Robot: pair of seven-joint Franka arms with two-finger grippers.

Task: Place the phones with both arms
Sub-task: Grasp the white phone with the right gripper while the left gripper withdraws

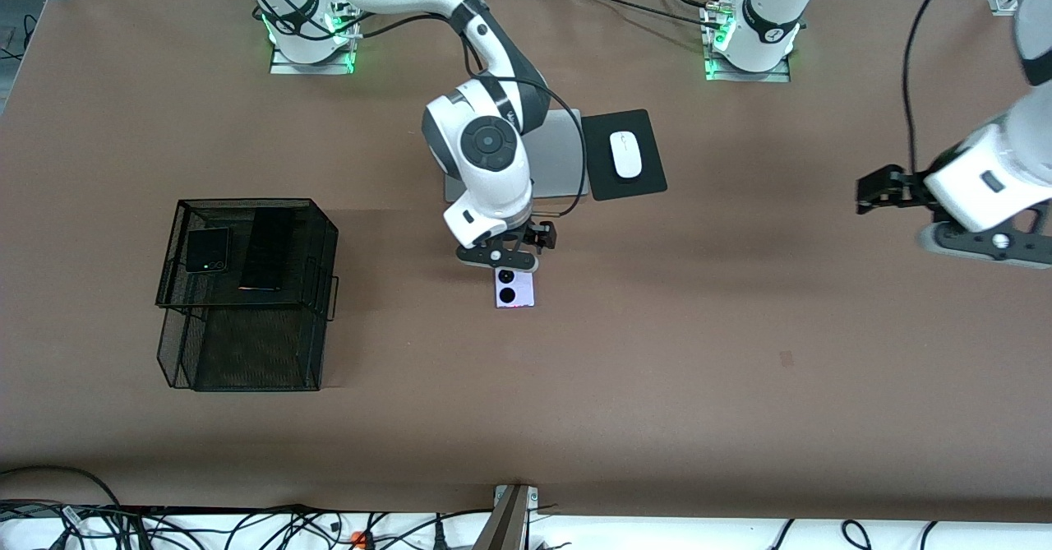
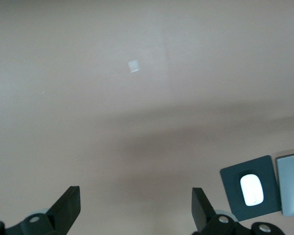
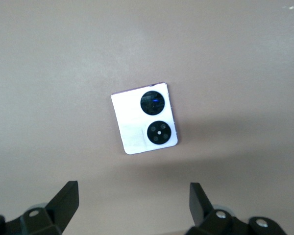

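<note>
Overhead, right gripper [image 1: 508, 261], fingers spread, hangs over lilac-white flip phone [image 1: 514, 288]; left gripper [image 1: 873, 191], apparently spread, moves.

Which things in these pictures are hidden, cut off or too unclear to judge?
- Grey laptop: front view, mostly covered by the right arm.
- Lilac-white flip phone: front view, its top edge is under the right gripper.
- Left gripper: front view, its arm is cut by the picture's edge.
- Pale square speck: left wrist view, too blurred to identify.

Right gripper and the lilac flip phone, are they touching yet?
Apart. The right wrist view shows bare table between the open right gripper and the lilac flip phone.
</note>
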